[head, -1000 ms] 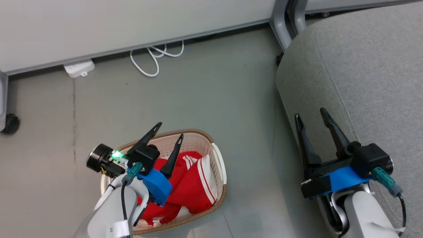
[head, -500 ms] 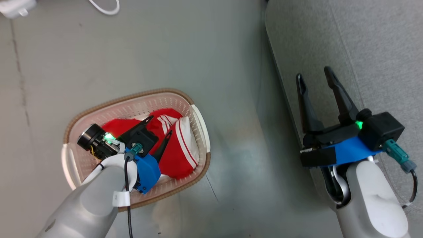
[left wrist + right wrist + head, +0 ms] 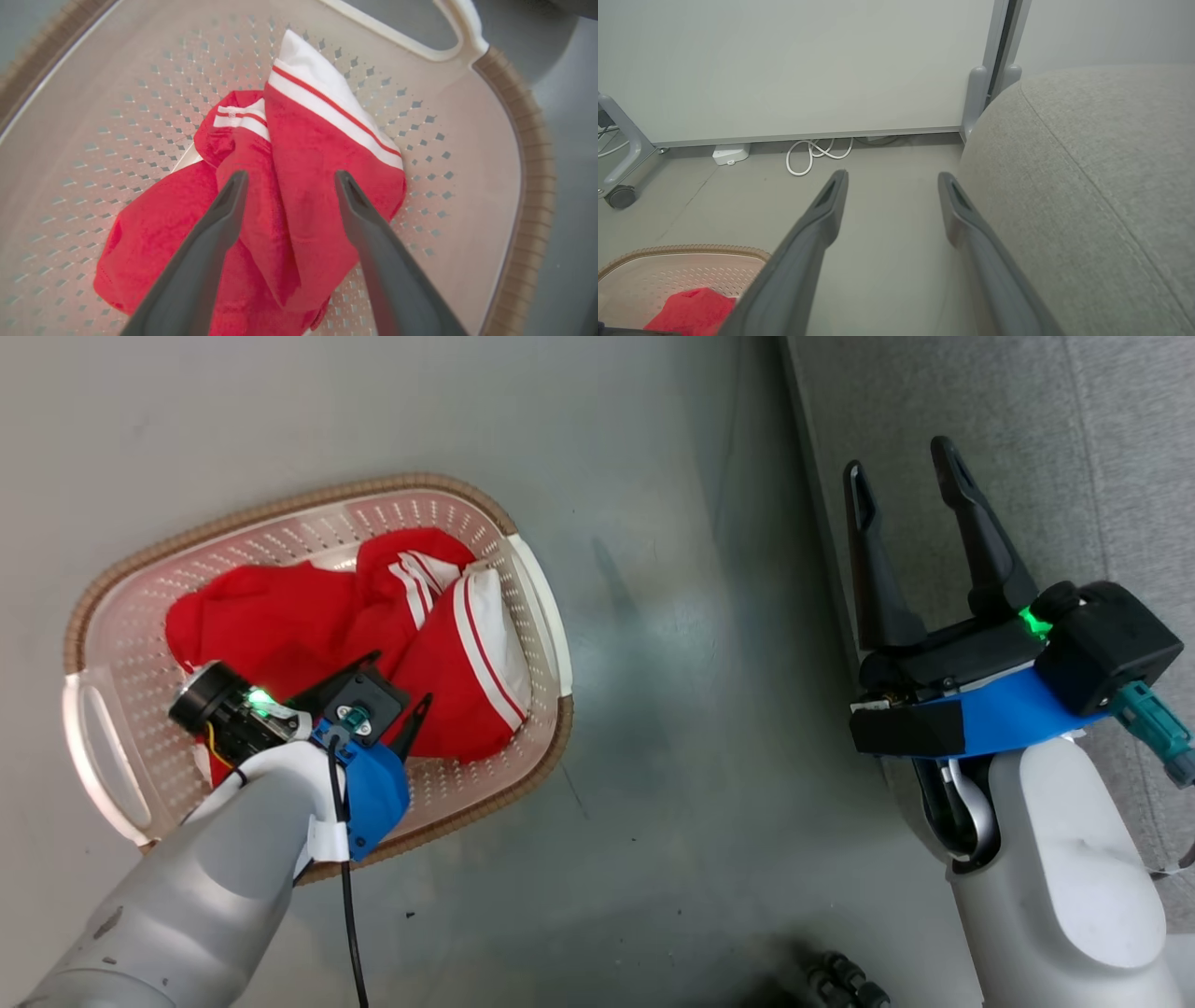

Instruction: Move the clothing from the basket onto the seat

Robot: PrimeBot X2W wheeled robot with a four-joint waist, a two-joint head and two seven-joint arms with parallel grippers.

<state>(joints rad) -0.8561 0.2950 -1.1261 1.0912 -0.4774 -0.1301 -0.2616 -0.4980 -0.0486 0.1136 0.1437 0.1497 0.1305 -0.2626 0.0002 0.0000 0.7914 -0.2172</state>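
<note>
While bunched in the basket (image 3: 131, 709), the clothing (image 3: 280, 616) looks soft, light, limp; its raised central fold suits pinching. Left claw (image 3: 290, 177) hangs spread over it; right claw (image 3: 898, 455) is open beside the grey seat.

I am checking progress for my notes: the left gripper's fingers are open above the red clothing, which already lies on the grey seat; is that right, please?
Not quite. The clothing lies in the basket, not on the grey seat; the left wrist view shows it there. The left gripper's fingers are indeed open above it.
</note>
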